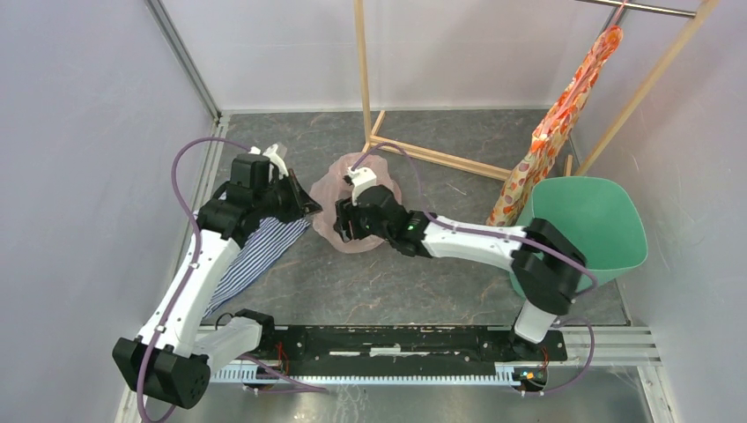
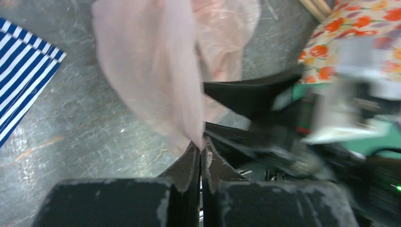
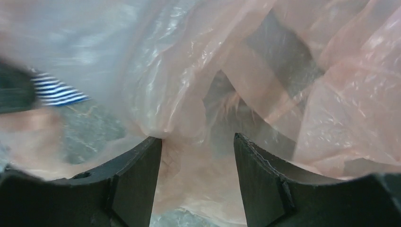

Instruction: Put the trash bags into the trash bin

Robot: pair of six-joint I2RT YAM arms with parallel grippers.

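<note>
Left wrist cam: the left gripper [image 2: 201, 144] is pinched tight on a fold of the pale-pink trash bag [image 2: 151, 71]. Over on the right gripper [image 3: 197, 144], the jaws stand apart with crinkly film bunched between them. Bag's around mid-table, well left of the mint-green trash bin [image 1: 608, 220] at the right edge.

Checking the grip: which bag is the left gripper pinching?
The translucent pale-pink trash bag, pinched by the left gripper; the orange floral bag hangs untouched.
</note>
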